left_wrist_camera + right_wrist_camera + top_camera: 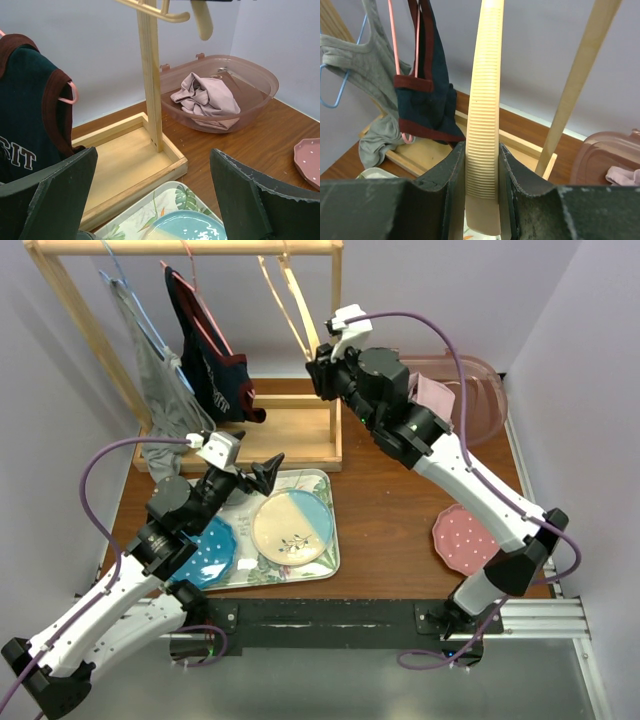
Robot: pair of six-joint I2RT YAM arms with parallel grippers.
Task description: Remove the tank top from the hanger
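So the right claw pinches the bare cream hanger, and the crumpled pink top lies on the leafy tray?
Wrong place: the left wrist view shows the crumpled pink top lying in the translucent pink plastic tub. The rest is right.

- We see the dark tank top (pixel 208 362) in navy, edged in maroon, with white lettering.
- Its hanger (pixel 74 93) is pink.
- We read the second tank top (pixel 162 390) as plain grey.
- The ribbed hanger (pixel 485 125) is cream.
- The tub (pixel 492 382) is a see-through pink, and the cloth (pixel 207 97) in it is a paler pink.
- One plate (pixel 465 540) is pink with white dots, and another dotted plate (pixel 210 550) is blue.
- The split plate (pixel 292 528) is half cream and half light blue, with a dark sprig motif.
- The tray (pixel 290 572) is white with a green leaf print.
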